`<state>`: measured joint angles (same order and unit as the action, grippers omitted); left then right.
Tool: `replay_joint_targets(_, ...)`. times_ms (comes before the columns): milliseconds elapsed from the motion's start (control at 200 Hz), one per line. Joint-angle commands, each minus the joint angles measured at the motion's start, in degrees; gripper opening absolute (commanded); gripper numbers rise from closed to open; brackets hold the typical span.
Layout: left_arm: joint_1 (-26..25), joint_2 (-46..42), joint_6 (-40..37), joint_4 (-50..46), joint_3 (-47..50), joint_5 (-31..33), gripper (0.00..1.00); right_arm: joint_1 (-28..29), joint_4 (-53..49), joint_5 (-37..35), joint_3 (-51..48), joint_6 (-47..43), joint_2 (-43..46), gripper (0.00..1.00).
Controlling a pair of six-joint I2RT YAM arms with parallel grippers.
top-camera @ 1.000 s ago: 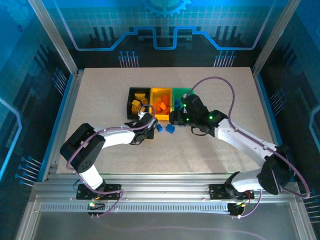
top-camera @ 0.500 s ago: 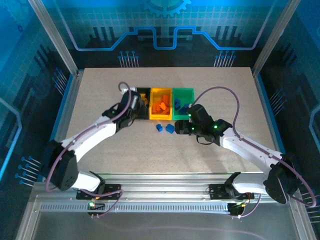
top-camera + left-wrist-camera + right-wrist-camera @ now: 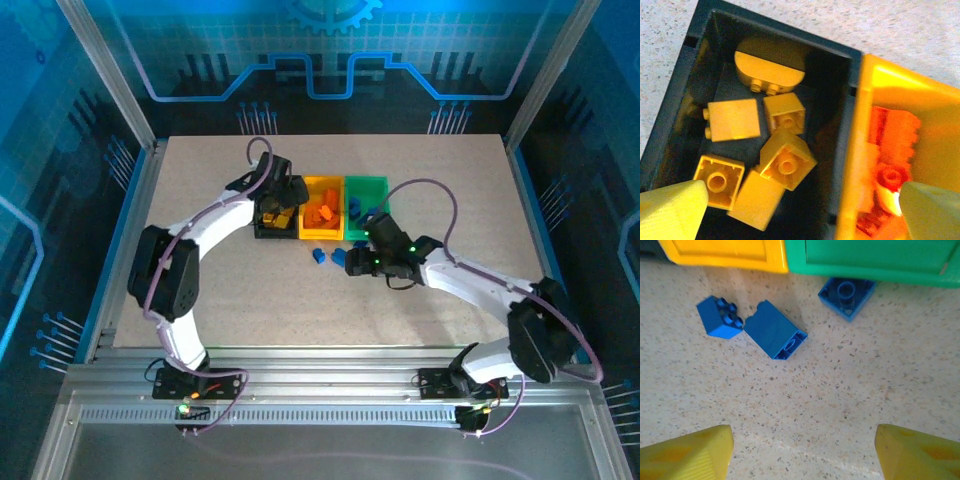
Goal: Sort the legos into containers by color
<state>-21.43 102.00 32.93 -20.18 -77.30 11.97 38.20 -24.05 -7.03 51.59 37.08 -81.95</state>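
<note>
My left gripper hovers open over the black container, which holds several yellow legos. Nothing sits between its fingertips. The yellow container beside it holds orange legos. The green container has blue legos inside. Three blue legos lie on the table just in front of the yellow and green containers. My right gripper stands open low over the table, just short of them.
The three containers stand in a row mid-table, touching side by side. The yellow container's front wall borders the blue legos. Bare speckled table stretches on all sides, and a blue-lit frame fences it in.
My left gripper swung from the table in front of the containers to above the black one and opened. My right gripper drew back from the green container down to the blue legos.
</note>
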Motion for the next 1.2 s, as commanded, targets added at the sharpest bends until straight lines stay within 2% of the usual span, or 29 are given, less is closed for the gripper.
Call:
replay_joint_targets(0,-3.79,-10.49,-0.28,2.09,2.84,-2.50,0.99,-0.14,3.73,2.34,2.61,-1.09,-4.67,0.77)
replay_joint_targets(130,-9.60,-21.75,-0.08,5.80,12.70,-0.43,0.99,-0.05,5.19,2.22,6.08,0.47,-10.19,0.77)
replay_joint_targets(290,-15.27,-34.20,3.81,9.07,27.76,3.02,0.99,0.29,8.75,0.55,7.66,9.60,-14.26,0.77)
replay_joint_targets(460,-16.33,-44.19,10.46,9.73,39.95,4.39,0.99,0.83,6.15,-3.59,11.50,17.91,-18.52,0.78)
replay_joint_targets(580,-16.40,-48.35,12.91,9.14,44.09,5.48,0.99,0.75,3.21,-4.40,15.13,21.50,-22.67,0.77)
replay_joint_targets(815,-16.45,-49.55,14.21,7.99,46.28,6.13,0.99,0.57,-0.97,-4.93,18.26,25.48,-27.25,0.72)
replay_joint_targets(895,-16.35,-48.97,13.93,7.64,45.81,6.51,0.99,0.57,-1.02,-5.59,16.46,26.02,-26.08,0.64)
replay_joint_targets(1031,-16.36,-46.80,12.13,10.09,44.94,5.50,0.99,0.48,-0.23,-5.97,11.76,25.05,-21.89,0.44)
replay_joint_targets(1196,-16.43,-38.27,8.76,13.22,40.96,1.81,0.99,0.39,0.80,-6.08,5.52,21.09,-12.75,0.32)
